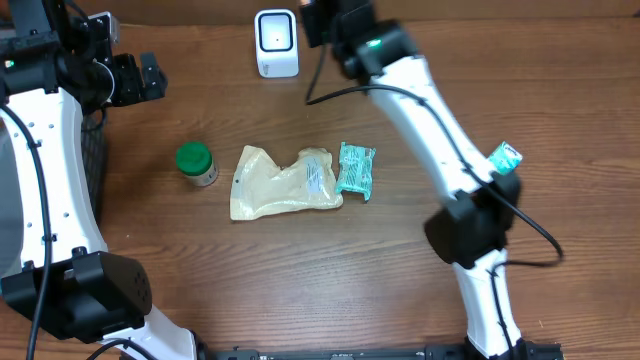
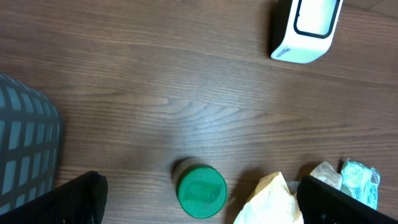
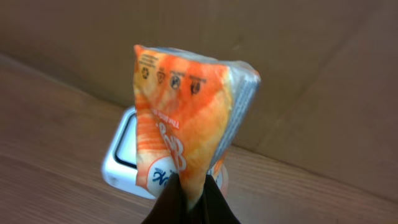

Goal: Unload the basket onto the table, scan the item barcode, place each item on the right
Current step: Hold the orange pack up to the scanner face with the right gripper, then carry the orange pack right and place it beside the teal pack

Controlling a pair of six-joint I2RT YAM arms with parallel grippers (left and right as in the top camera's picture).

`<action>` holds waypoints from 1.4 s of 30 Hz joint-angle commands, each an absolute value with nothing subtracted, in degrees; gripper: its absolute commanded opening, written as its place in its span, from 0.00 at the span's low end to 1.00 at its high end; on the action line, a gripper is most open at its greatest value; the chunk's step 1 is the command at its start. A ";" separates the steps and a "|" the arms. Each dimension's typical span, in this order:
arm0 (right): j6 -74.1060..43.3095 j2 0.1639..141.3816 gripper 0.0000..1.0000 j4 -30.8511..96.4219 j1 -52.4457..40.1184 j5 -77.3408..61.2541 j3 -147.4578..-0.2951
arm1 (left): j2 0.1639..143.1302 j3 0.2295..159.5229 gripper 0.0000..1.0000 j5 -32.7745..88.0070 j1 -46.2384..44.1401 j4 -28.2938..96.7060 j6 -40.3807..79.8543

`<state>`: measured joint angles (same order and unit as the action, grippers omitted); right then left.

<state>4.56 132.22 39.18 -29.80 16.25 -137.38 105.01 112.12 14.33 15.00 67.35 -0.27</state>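
My right gripper is shut on the lower corner of an orange snack packet and holds it upright just in front of the white barcode scanner. In the overhead view the scanner stands at the back centre, with the right gripper right beside it; the packet is hidden there by the arm. My left gripper is open and empty. It hovers above a green-lidded bottle, with its dark fingers far apart. In the overhead view the left gripper is at the back left.
A beige pouch and a green packet lie mid-table, right of the green-lidded bottle. A teal packet shows beside the right arm. A dark mesh basket stands at the left edge. A cardboard wall rises behind the scanner.
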 commanded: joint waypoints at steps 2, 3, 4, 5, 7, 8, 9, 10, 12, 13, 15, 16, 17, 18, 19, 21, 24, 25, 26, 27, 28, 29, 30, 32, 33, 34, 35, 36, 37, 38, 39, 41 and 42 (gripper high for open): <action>35.83 143.39 0.04 21.74 -34.37 27.51 -137.97 | 104.18 112.71 0.99 14.57 14.98 67.07 0.23; 41.04 146.36 0.04 17.28 -34.87 27.57 -137.97 | 104.18 112.71 1.00 14.57 14.98 67.07 0.23; 44.84 148.75 0.04 14.50 -35.14 27.83 -137.97 | 104.18 112.71 0.99 14.57 14.98 67.07 0.23; 49.87 151.81 0.04 13.13 -35.20 28.12 -137.95 | 104.18 112.71 1.00 14.59 14.98 67.09 0.23; 49.98 153.32 0.04 12.25 -35.20 29.15 -137.95 | 104.18 112.71 1.00 14.57 14.98 67.07 0.23; 49.98 153.40 0.04 12.25 -35.20 29.12 -137.95 | 104.18 112.71 1.00 14.57 14.96 67.09 0.23; 50.00 153.40 0.04 11.99 -35.18 29.15 -137.95 | 104.18 112.71 1.00 14.57 14.98 67.09 0.23; 50.00 153.40 0.04 11.84 -35.11 29.21 -137.95 | 104.18 112.71 1.00 14.57 14.98 67.07 0.23; 49.98 153.40 0.04 12.49 -35.00 30.24 -137.95 | 104.18 112.71 1.00 14.59 14.98 67.07 0.23; 49.98 153.40 0.04 12.27 -34.98 30.85 -137.95 | 104.18 112.71 1.00 14.59 14.98 67.07 0.23; 50.00 153.36 0.04 10.74 -34.98 33.63 -137.95 | 104.18 112.71 1.00 14.59 14.98 67.09 0.23; 49.95 153.05 0.04 10.90 -34.96 33.61 -137.95 | 104.18 112.71 1.00 14.59 14.94 67.07 0.23; 49.74 152.27 0.04 11.49 -34.98 33.61 -137.95 | 104.18 112.71 1.00 14.57 14.94 67.07 0.23; 49.08 150.78 0.04 12.93 -34.98 33.54 -137.95 | 104.18 112.71 1.00 14.59 14.94 67.07 0.23; 45.34 148.11 0.04 15.03 -34.85 33.12 -137.95 | 104.18 112.71 1.00 14.59 14.98 67.09 0.23; 38.85 143.20 0.04 20.47 -34.33 28.99 -137.95 | 104.18 112.71 1.00 14.57 14.98 67.09 0.23; 25.45 135.28 0.04 30.76 -33.08 22.48 -137.97 | 104.18 112.71 1.00 14.57 14.98 67.09 0.23; 20.53 132.42 0.04 35.11 -32.58 20.32 -137.97 | 104.18 112.71 1.00 14.57 14.98 67.09 0.23; 12.25 128.07 0.04 42.78 -31.59 15.05 -137.97 | 104.18 112.71 1.00 14.57 14.98 67.09 0.23; 6.85 125.45 0.04 47.79 -30.70 10.22 -137.97 | 104.18 112.71 1.00 14.57 14.98 67.09 0.23; 2.61 123.09 0.04 52.14 -29.65 5.93 -137.97 | 104.18 112.71 1.00 14.57 14.98 67.07 0.23; -2.59 120.73 0.04 57.76 -28.05 1.78 -137.97 | 104.18 112.71 0.99 14.57 14.98 67.09 0.23; -8.27 118.19 0.04 65.23 -25.69 -0.40 -137.97 | 104.18 112.71 1.00 14.59 14.98 67.07 0.23; -16.16 115.94 0.04 76.25 -20.69 -0.34 -137.97 | 104.18 112.71 1.00 14.57 14.98 67.09 0.23; -18.20 115.81 0.04 79.61 -18.83 -0.34 -137.97 | 104.18 112.71 1.00 14.57 14.98 67.09 0.23; -20.38 115.85 0.04 85.08 -15.53 -0.36 -137.95 | 104.18 112.71 0.99 14.59 14.96 67.09 0.23; -21.32 116.07 0.04 89.62 -11.84 -0.58 -136.94 | 104.18 112.71 1.00 14.59 14.83 67.07 0.23; -21.30 116.09 0.04 91.94 -9.21 -0.78 -135.55 | 104.18 112.71 1.00 14.57 14.83 67.09 0.23; -21.30 116.09 0.04 92.77 -7.31 -0.80 -133.75 | 104.18 112.71 1.00 14.59 14.83 67.07 0.23; -21.26 116.09 0.04 92.99 -4.34 -0.80 -128.62 | 104.18 112.71 1.00 14.59 14.83 67.09 0.23; -21.26 116.09 0.04 92.90 -3.68 -0.80 -126.85 | 104.18 112.71 1.00 14.57 14.83 67.07 0.23; -21.26 116.09 0.04 89.97 -0.64 -1.06 -117.05 | 104.18 112.71 1.00 14.59 14.83 67.07 0.23; -21.26 116.09 0.04 87.96 0.16 -1.72 -113.75 | 104.18 112.71 0.99 14.59 14.83 67.07 0.23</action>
<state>-20.34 116.42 90.45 -1.50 -0.23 -120.51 105.01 112.12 14.33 15.00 67.31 -0.12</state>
